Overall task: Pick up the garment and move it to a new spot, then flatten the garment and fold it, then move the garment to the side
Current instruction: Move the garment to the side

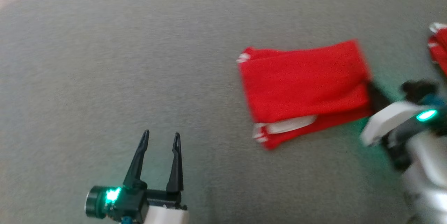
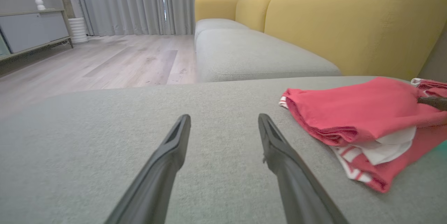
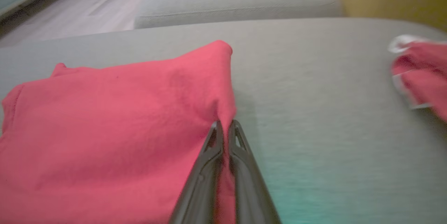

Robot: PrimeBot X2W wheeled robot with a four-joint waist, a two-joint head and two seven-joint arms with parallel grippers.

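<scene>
A folded red garment [image 1: 303,87] with white trim lies on the grey cushion, right of centre in the head view. My right gripper [image 3: 225,126] is shut on the garment [image 3: 115,122], pinching its right-hand edge between the two fingertips. In the head view that gripper [image 1: 372,89] meets the cloth at its right edge. My left gripper [image 1: 161,138] stands open at the lower left, well clear of the garment and holding nothing. The left wrist view has its fingers [image 2: 174,147] spread above bare cushion, with the garment [image 2: 359,115] off to the right.
Another red and white cloth [image 1: 438,47] lies at the far right edge of the cushion [image 1: 104,77]. A yellow sofa back [image 2: 349,17] rises beyond, with a second grey seat cushion [image 2: 251,52] and wooden floor [image 2: 104,59] to the left.
</scene>
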